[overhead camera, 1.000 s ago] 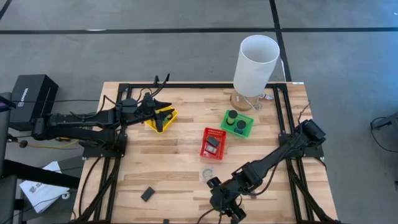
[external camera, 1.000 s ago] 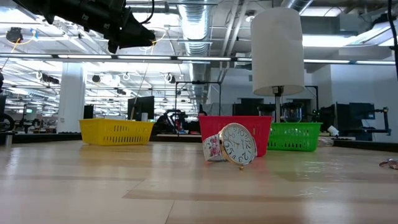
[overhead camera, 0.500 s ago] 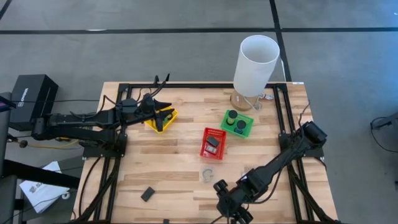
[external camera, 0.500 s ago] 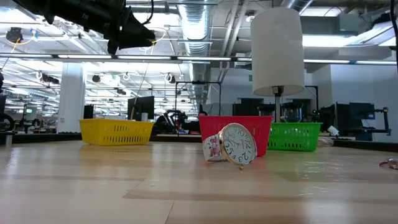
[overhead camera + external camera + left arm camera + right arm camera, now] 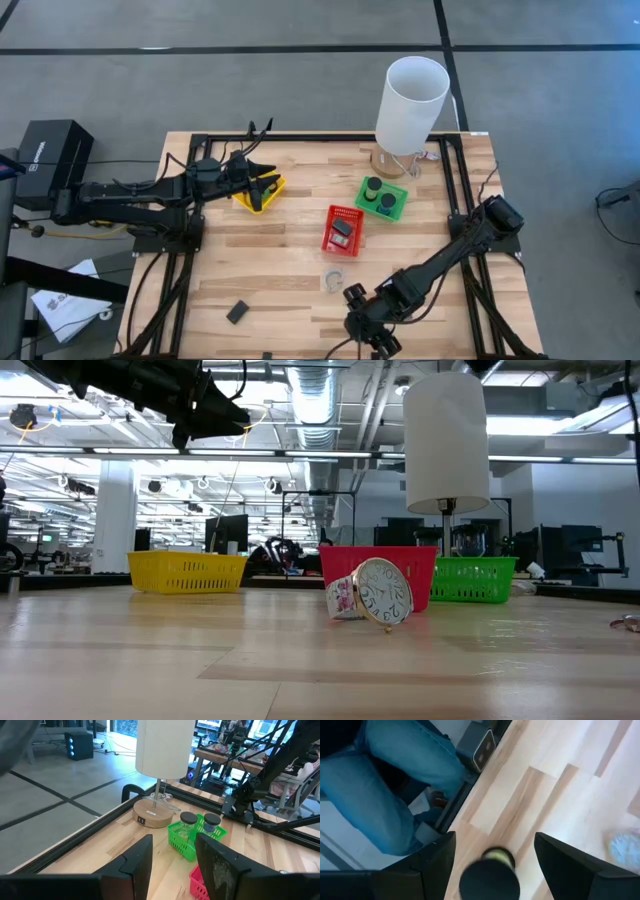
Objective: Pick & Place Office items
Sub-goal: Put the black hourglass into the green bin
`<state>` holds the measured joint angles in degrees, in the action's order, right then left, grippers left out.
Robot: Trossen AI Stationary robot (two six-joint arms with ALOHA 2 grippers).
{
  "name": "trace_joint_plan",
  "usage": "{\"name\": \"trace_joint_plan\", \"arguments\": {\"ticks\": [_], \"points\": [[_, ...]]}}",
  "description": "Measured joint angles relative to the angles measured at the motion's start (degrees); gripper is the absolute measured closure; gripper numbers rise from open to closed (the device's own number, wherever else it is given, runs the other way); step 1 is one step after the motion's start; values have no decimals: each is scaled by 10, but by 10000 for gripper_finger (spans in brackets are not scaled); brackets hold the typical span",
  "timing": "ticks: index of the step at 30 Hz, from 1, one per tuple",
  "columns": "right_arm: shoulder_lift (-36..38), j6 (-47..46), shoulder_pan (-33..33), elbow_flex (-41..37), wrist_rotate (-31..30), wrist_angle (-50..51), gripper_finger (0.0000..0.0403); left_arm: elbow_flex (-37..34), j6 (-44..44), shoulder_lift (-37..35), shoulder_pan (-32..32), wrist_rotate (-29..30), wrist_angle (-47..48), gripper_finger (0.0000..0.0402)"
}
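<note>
My left gripper (image 5: 258, 190) (image 5: 174, 865) hovers open above the yellow basket (image 5: 272, 190), high in the low view (image 5: 215, 415). My right gripper (image 5: 370, 335) (image 5: 495, 840) is open by the table's near edge. A blurred black short cylinder with a yellowish top (image 5: 490, 876) stands between its fingers, apart from both. The watch (image 5: 333, 280) (image 5: 380, 592) (image 5: 622, 845) stands on its edge on the table, just far of the right gripper. A flat black rectangle (image 5: 237, 312) lies near the near-left corner. Two black cylinders (image 5: 188, 818) sit in the green basket (image 5: 381, 197).
The red basket (image 5: 342, 230) (image 5: 340, 555) holds small dark items at mid-table. A tall white cylinder on a wooden base (image 5: 410, 95) (image 5: 162, 750) stands at the far right. A person's jeans-clad legs (image 5: 395, 785) are just beyond the near edge. Bare wood lies between the baskets and the near edge.
My right gripper has shifted a little along the near edge, toward the right and then back toward the left, staying open. The watch and the other items have kept their places.
</note>
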<state>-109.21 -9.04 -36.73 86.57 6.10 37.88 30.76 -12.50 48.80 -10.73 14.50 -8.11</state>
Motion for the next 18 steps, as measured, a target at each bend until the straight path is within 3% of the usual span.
{"name": "trace_joint_plan", "arguments": {"ticks": [18], "points": [[-27, -11, -6, -1, 0, 27, 142, 0, 0, 0, 0, 0, 2, 259]]}}
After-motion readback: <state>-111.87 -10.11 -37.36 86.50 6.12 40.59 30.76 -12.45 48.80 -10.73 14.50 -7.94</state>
